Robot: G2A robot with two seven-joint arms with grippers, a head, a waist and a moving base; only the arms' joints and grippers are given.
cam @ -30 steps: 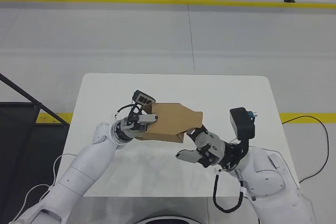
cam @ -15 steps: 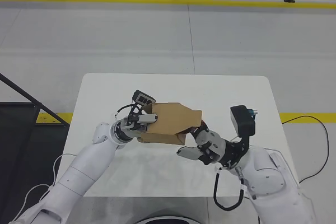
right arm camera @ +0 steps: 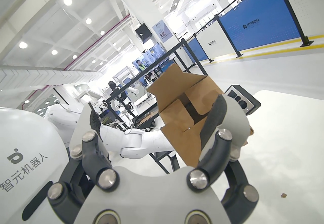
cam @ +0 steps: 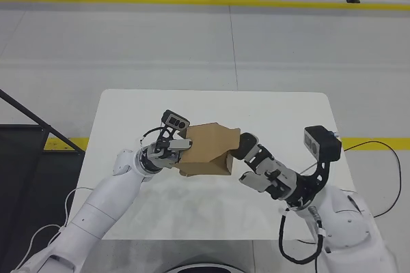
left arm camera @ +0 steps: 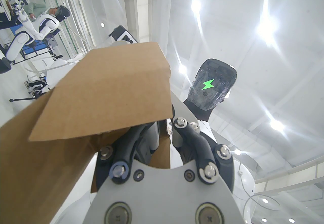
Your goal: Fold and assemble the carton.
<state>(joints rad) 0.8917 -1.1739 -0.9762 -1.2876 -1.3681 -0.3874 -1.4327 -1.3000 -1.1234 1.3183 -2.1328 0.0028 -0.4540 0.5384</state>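
The brown carton [cam: 208, 149] is held high above the middle of the white table [cam: 280, 112]. My left gripper [cam: 172, 147] grips its left end; in the left wrist view the gripper [left arm camera: 163, 133] is shut on a cardboard wall [left arm camera: 162, 151], with a flap [left arm camera: 106, 98] standing above it. My right gripper [cam: 248, 162] is open at the carton's right end. In the right wrist view one fingertip [right arm camera: 219, 111] rests against the open end's flaps on the carton [right arm camera: 182, 100], while the other finger [right arm camera: 92, 118] stands free.
A black frame with dark cloth [cam: 14, 164] stands beside the table's left edge. A small brown scrap [right arm camera: 283, 195] lies on the tabletop near the right arm. Bare table surface lies behind and in front of the carton.
My right gripper has shifted slightly at the carton's right end, and the end flap there has folded inward. The left gripper has kept its hold.
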